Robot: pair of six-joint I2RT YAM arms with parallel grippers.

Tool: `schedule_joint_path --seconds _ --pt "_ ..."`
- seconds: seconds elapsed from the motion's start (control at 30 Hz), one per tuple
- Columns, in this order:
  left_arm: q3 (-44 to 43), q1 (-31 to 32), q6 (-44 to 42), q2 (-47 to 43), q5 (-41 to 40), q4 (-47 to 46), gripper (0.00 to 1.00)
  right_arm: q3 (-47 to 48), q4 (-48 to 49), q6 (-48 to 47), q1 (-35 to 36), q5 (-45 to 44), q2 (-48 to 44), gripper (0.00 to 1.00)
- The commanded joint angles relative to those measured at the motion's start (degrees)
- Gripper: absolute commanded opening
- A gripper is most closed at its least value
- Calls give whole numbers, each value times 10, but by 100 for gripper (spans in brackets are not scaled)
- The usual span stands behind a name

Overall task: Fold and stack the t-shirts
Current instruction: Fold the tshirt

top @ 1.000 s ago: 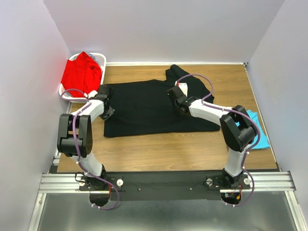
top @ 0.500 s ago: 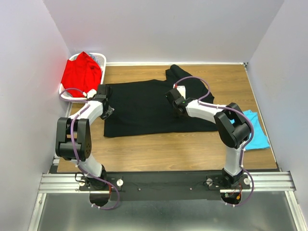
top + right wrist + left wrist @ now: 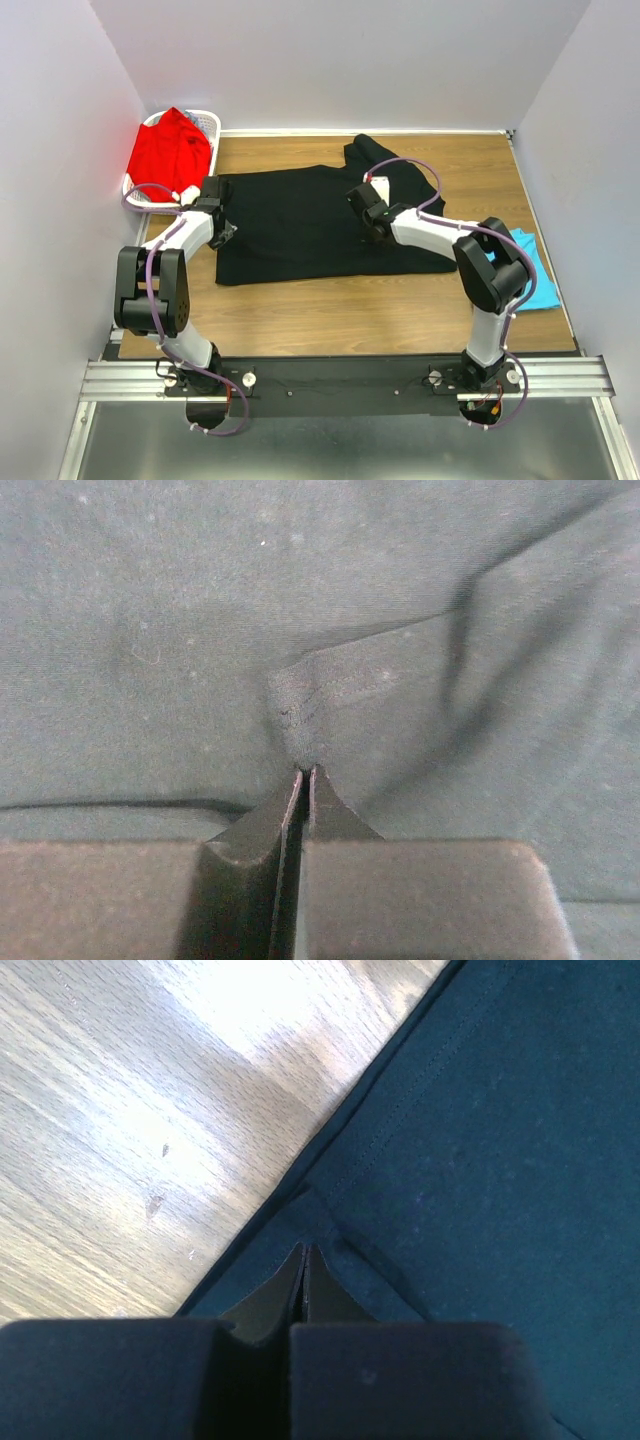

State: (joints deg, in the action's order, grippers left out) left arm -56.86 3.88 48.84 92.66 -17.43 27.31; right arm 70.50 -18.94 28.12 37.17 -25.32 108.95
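Wooden table [image 3: 400,310], black t-shirt [image 3: 290,225] spread across it.
Overhead hides the fingertips; wrist views show left gripper [image 3: 305,1252] closed over its cloth and right gripper [image 3: 306,770] pinching it.

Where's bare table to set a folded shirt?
Front strip of the wooden table, between the large black cloth t-shirt and the arm bases; also the far right corner. Crowded: centre, where right gripper pinches that shirt; right edge holds a turquoise cloth shirt.
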Motion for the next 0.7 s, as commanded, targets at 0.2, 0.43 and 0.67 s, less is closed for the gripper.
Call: schedule_joint_path --seconds 0.2,0.43,0.67 --pt "5 3 -4 -32 -13 4 0 -30 7 13 5 -42 -61 9" --pt "3 3 1 -42 -23 15 0 -38 7 17 4 -51 -66 9" --pt "3 3 -4 -38 -9 2 26 -34 7 19 4 -45 -59 9"
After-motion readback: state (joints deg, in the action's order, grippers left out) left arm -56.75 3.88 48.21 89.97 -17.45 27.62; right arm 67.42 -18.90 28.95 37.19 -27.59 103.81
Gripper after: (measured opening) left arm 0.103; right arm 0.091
